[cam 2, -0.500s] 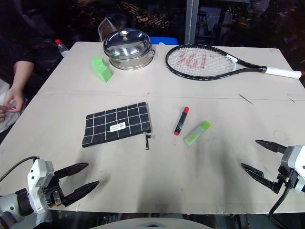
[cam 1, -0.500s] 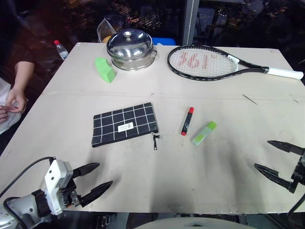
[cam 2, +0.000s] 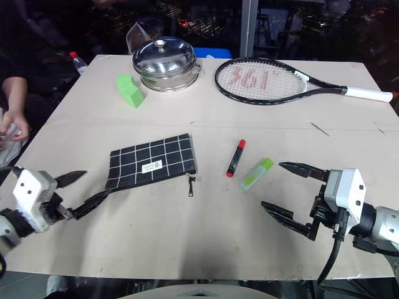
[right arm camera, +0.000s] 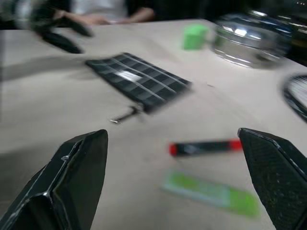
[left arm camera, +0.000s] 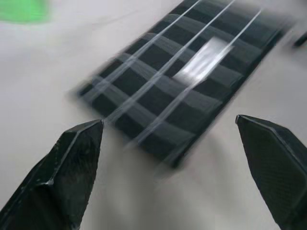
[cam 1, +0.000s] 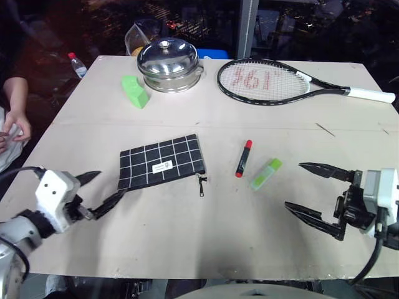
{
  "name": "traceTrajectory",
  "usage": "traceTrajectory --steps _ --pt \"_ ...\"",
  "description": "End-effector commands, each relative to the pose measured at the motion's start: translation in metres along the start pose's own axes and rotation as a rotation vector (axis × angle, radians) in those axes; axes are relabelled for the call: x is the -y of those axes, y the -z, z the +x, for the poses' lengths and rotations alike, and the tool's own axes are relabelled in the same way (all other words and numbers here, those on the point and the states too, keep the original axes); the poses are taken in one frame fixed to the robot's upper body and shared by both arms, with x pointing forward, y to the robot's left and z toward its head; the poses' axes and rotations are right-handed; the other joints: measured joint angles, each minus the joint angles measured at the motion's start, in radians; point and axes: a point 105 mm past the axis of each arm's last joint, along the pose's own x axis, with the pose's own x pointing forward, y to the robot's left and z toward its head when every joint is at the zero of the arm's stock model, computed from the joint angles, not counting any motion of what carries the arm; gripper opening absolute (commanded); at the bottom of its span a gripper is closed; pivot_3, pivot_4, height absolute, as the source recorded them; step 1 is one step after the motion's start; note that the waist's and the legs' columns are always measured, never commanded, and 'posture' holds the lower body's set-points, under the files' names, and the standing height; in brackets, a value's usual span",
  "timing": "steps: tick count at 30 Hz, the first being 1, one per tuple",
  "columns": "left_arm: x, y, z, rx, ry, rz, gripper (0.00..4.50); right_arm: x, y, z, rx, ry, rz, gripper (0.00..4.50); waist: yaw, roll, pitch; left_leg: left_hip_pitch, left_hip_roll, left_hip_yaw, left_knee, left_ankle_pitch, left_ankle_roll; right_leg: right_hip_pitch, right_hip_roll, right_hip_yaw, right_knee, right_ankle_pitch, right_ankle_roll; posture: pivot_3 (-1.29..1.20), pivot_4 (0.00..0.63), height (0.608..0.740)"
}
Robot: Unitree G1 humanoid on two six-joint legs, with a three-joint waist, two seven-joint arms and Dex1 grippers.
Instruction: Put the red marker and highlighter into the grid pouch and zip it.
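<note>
The grid pouch (cam 1: 163, 162) lies flat at mid-table, black with white lines, its zipper pull (cam 1: 202, 184) trailing off the near right corner. To its right the red marker (cam 1: 244, 158) lies beside the light-green highlighter (cam 1: 266, 173), the two a little apart. My left gripper (cam 1: 111, 183) is open, low over the table at the pouch's left end, with the pouch's corner (left arm camera: 182, 81) just ahead between its fingers (left arm camera: 72, 177). My right gripper (cam 1: 293, 185) is open just right of the highlighter (right arm camera: 211, 191) and faces the marker (right arm camera: 206, 146), holding nothing.
A lidded steel pot (cam 1: 170, 62), a green wedge block (cam 1: 136, 91) and a tennis racket (cam 1: 274, 81) stand along the far side. A water bottle (cam 1: 76, 63) stands off the far left corner. A person's hand (cam 1: 15, 128) rests by the left edge.
Both grippers have come in from the near edge. The left moved up to the pouch's left end and the right moved left toward the highlighter. The pouch and pens have not moved.
</note>
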Motion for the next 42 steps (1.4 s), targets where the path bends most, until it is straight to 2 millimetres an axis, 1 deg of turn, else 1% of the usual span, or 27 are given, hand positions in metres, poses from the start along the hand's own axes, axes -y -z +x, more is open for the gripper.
traceTrajectory --steps 1,2,4,5,7,9,10,13,14,16,18,20,21,24,25,26,27,28,29,31,32,35,37,38,39,40,42 --pt "-0.035 0.008 -0.002 -0.073 0.012 0.562 4.50 -0.007 -0.007 0.007 0.035 -0.052 -0.005 4.41 0.017 -0.001 0.000 0.001 -0.001 0.000 0.000 -0.002 -0.003 0.000 -0.002 0.000 0.000 0.000 -0.001 0.00 0.150 0.740" --pt "-0.036 0.009 -0.001 -0.062 0.029 0.609 4.50 -0.009 -0.007 0.007 0.033 -0.059 -0.005 4.41 0.018 0.000 -0.001 -0.001 0.000 0.001 0.001 -0.003 -0.005 -0.001 -0.003 -0.001 -0.001 0.001 -0.001 0.00 0.150 0.740" --pt "-0.033 0.019 0.004 -0.066 0.093 0.728 4.50 -0.012 -0.006 0.006 0.028 -0.069 -0.003 4.41 0.019 0.000 -0.001 -0.001 -0.001 0.002 0.001 -0.003 -0.003 -0.001 -0.006 -0.001 -0.001 0.002 -0.003 0.00 0.150 0.740" --pt "-0.035 0.024 0.007 -0.084 0.104 0.787 4.50 -0.014 -0.006 0.005 0.027 -0.071 -0.002 4.41 0.018 -0.001 -0.001 -0.001 -0.002 0.003 0.001 -0.004 -0.002 -0.001 -0.008 -0.001 -0.001 0.002 -0.003 0.00 0.150 0.740" --pt "-0.037 0.031 0.016 -0.082 0.128 0.867 4.50 -0.015 -0.006 0.005 0.026 -0.064 -0.003 4.41 0.017 -0.002 -0.002 -0.002 -0.004 0.003 0.001 -0.005 0.000 -0.001 -0.009 -0.002 -0.002 0.002 -0.003 0.00 0.150 0.740" --pt "-0.031 0.033 0.030 -0.043 0.172 0.909 4.50 -0.016 -0.006 0.004 0.024 -0.056 -0.005 4.41 0.019 -0.002 -0.004 -0.003 -0.004 0.003 0.001 -0.005 0.001 -0.001 -0.009 -0.002 -0.002 0.002 -0.003 0.00 0.150 0.740" --pt "-0.026 0.033 0.039 -0.015 0.200 0.943 4.50 -0.016 -0.005 0.004 0.023 -0.049 -0.005 4.41 0.025 0.002 -0.006 -0.003 -0.004 0.002 0.001 -0.003 0.004 -0.001 -0.010 -0.003 -0.002 0.002 -0.003 0.00 0.150 0.740" --pt "-0.016 0.027 0.066 0.069 0.227 0.984 4.50 -0.014 -0.004 0.002 0.017 -0.029 -0.009 4.41 0.047 0.013 -0.011 -0.002 -0.005 0.004 0.002 -0.003 0.004 0.001 -0.012 -0.005 -0.001 0.002 -0.003 0.00 0.150 0.740" --pt "-0.015 0.026 0.072 0.087 0.229 0.992 4.50 -0.014 -0.003 0.002 0.016 -0.026 -0.009 4.41 0.059 0.017 -0.012 -0.002 -0.005 0.004 0.002 -0.003 0.004 0.002 -0.014 -0.007 -0.001 0.002 -0.002 0.00 0.150 0.740" --pt "-0.002 0.021 0.090 0.155 0.264 0.989 4.50 -0.014 -0.002 0.001 0.011 -0.012 -0.014 4.41 0.068 0.018 -0.013 -0.001 -0.005 0.005 0.003 -0.003 0.003 0.005 -0.017 -0.013 -0.001 -0.001 0.002 0.00 0.150 0.740" --pt "0.007 0.014 0.102 0.215 0.283 0.980 4.50 -0.014 -0.002 0.000 0.010 0.001 -0.021 4.41 0.071 0.017 -0.013 -0.001 -0.005 0.004 0.005 -0.003 0.004 0.009 -0.018 -0.016 -0.001 -0.001 0.004 0.00 0.150 0.740" --pt "0.010 0.007 0.111 0.250 0.274 0.970 4.50 -0.014 -0.003 0.000 0.010 0.015 -0.023 4.41 0.065 0.015 -0.015 -0.001 -0.005 0.005 0.006 -0.003 0.005 0.010 -0.018 -0.018 -0.001 -0.002 0.005 0.00 0.150 0.740" --pt "0.011 0.005 0.116 0.256 0.275 0.963 4.50 -0.015 -0.002 0.000 0.010 0.020 -0.023 4.41 0.062 0.015 -0.015 -0.001 -0.005 0.005 0.006 -0.002 0.010 0.012 -0.018 -0.018 -0.002 -0.002 0.005 0.00 0.150 0.740" --pt "0.018 0.002 0.126 0.273 0.310 0.954 3.65 -0.017 0.001 -0.001 0.000 0.038 -0.020 4.50 0.055 0.015 -0.015 -0.001 -0.006 0.005 0.007 -0.003 0.013 0.013 -0.017 -0.019 -0.001 -0.001 0.009 0.00 0.150 0.740" --pt "0.021 0.002 0.127 0.277 0.325 0.950 3.22 -0.018 0.002 0.000 -0.004 0.043 -0.019 4.50 0.051 0.015 -0.015 -0.001 -0.006 0.005 0.007 -0.003 0.014 0.013 -0.015 -0.019 -0.001 -0.001 0.010 0.00 0.150 0.740" --pt "0.023 0.002 0.128 0.279 0.337 0.941 2.68 -0.019 0.004 0.000 -0.008 0.051 -0.016 4.50 0.046 0.014 -0.015 -0.001 -0.006 0.004 0.007 -0.004 0.014 0.013 -0.014 -0.019 -0.001 -0.001 0.010 0.00 0.150 0.740" --pt "0.025 0.001 0.130 0.285 0.344 0.931 2.28 -0.019 0.005 0.001 -0.015 0.064 -0.008 4.50 0.041 0.014 -0.015 -0.001 -0.006 0.004 0.007 -0.004 0.014 0.013 -0.014 -0.019 -0.001 -0.001 0.011 0.00 0.150 0.740" --pt "0.026 -0.001 0.131 0.291 0.344 0.918 1.62 -0.018 0.007 0.002 -0.019 0.075 -0.002 4.50 0.038 0.014 -0.015 -0.001 -0.006 0.004 0.007 -0.004 0.014 0.013 -0.014 -0.019 -0.001 -0.002 0.012 0.00 0.150 0.740" --pt "0.025 -0.003 0.133 0.293 0.338 0.897 1.44 -0.018 0.008 0.003 -0.023 0.086 0.010 4.50 0.037 0.014 -0.015 0.000 -0.006 0.004 0.007 -0.004 0.014 0.013 -0.014 -0.019 -0.001 -0.002 0.013 0.00 0.150 0.740" --pt "0.024 -0.006 0.133 0.286 0.341 0.843 0.37 -0.019 0.014 0.007 -0.048 0.106 0.027 4.50 0.032 0.015 -0.016 0.002 -0.006 0.004 0.007 -0.004 0.014 0.015 -0.016 -0.019 0.000 -0.003 0.014 0.00 0.150 0.740" --pt "0.024 -0.008 0.133 0.281 0.346 0.799 0.07 -0.019 0.018 0.010 -0.067 0.110 0.042 4.50 0.027 0.015 -0.015 0.002 -0.005 0.004 0.007 -0.004 0.014 0.015 -0.017 -0.019 0.000 -0.004 0.012 0.00 0.150 0.740" --pt "0.024 -0.013 0.131 0.264 0.372 0.628 0.07 -0.023 0.023 0.022 -0.081 0.092 0.096 4.50 0.015 0.014 -0.015 0.001 -0.005 0.003 0.007 -0.004 0.014 0.015 -0.018 -0.019 0.000 -0.005 0.010 0.00 0.150 0.740" --pt "0.027 -0.020 0.128 0.256 0.402 0.549 0.07 -0.021 0.026 0.031 -0.115 0.099 0.121 4.50 0.009 0.012 -0.014 0.001 -0.005 0.003 0.008 -0.003 0.014 0.015 -0.018 -0.018 0.000 -0.005 0.010 0.00 0.150 0.740" --pt "0.030 -0.026 0.126 0.253 0.417 0.491 0.07 -0.015 0.030 0.042 -0.114 0.113 0.190 4.50 0.009 0.012 -0.014 0.001 -0.005 0.002 0.008 -0.003 0.014 0.015 -0.018 -0.017 0.000 -0.005 0.010 0.00 0.150 0.740" --pt "0.033 -0.032 0.125 0.252 0.425 0.439 0.07 -0.011 0.035 0.055 -0.112 0.107 0.295 4.50 -0.007 0.006 -0.014 0.001 -0.005 0.002 0.008 -0.003 0.014 0.015 -0.018 -0.017 0.000 -0.005 0.010 0.00 0.150 0.740" --pt "0.036 -0.037 0.123 0.247 0.431 0.399 0.07 -0.010 0.038 0.065 -0.117 0.090 0.367 4.50 -0.010 0.005 -0.013 0.002 -0.004 0.002 0.008 -0.003 0.013 0.015 -0.016 -0.017 0.000 -0.004 0.010 0.00 0.150 0.740" --pt "0.043 -0.048 0.122 0.247 0.430 0.332 0.07 -0.001 0.044 0.084 -0.146 0.111 0.436 4.50 -0.012 0.003 -0.013 0.001 -0.003 -0.002 0.008 -0.001 0.010 0.015 -0.015 -0.017 0.001 -0.004 0.008 0.00 0.150 0.740"
